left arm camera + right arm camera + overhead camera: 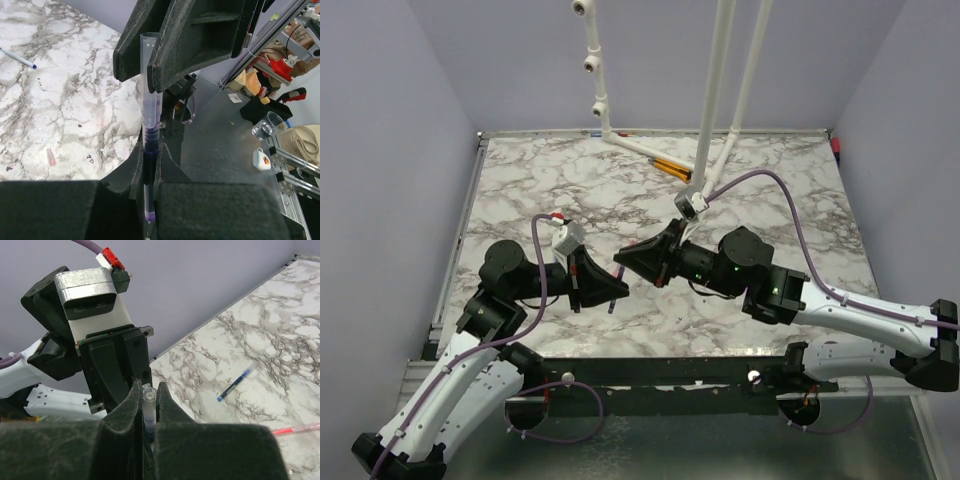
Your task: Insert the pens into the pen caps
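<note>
A pen with a clear barrel and dark purple-blue ink is held between both grippers above the table's near middle. My left gripper is shut on its dark lower part. My right gripper is shut on its clear upper end. Seen from above, the left gripper and right gripper meet tip to tip. Whether a cap sits on the held pen cannot be told. A blue pen and a pink-red pen lie on the marble. A small pink-red cap lies loose there too.
Thicker orange-and-black sticks lie at the back by the white pipe frame. The marble table has purple walls on three sides. Another, blue-tipped pen shows in the left wrist view. The left arm's wrist housing fills the space right in front of the right gripper.
</note>
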Available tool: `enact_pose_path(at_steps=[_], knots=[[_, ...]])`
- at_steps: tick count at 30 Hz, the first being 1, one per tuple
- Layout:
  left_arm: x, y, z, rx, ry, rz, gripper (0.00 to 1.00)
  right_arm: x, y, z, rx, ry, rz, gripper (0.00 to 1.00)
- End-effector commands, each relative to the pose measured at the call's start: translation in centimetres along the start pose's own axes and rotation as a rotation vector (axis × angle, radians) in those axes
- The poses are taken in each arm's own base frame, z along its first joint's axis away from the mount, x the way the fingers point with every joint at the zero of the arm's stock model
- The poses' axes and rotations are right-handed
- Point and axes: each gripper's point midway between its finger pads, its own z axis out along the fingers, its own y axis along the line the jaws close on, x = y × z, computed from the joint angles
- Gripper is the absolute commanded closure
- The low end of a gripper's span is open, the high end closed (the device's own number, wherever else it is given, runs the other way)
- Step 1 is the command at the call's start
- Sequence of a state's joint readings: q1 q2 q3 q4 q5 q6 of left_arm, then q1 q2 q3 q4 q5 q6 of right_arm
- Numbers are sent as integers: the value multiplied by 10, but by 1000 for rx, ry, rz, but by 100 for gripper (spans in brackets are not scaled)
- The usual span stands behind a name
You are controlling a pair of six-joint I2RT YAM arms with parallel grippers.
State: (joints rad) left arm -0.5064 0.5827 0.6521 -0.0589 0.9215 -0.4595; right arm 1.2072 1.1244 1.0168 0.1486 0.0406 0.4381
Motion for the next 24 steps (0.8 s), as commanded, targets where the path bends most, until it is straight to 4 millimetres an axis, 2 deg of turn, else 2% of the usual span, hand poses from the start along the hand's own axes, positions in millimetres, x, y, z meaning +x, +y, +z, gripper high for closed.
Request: enact_pose_path(at_steps=[1, 7, 16, 20, 24], knots=[[-78, -15, -4, -42, -216, 214, 100, 138, -8, -32, 3, 457, 15, 99], [-84, -19, -4, -34, -220, 224, 100, 161, -12, -39, 20, 503, 13, 99], [-91, -20, -3, -36, -220, 234, 100, 181, -16, -48, 46, 538, 8, 99], [-89, -20, -2, -31, -213, 228, 100, 176, -15, -48, 53, 519, 10, 99], [-79, -14, -2, -42, -203, 199, 100, 156, -19, -43, 105, 449, 11, 99]])
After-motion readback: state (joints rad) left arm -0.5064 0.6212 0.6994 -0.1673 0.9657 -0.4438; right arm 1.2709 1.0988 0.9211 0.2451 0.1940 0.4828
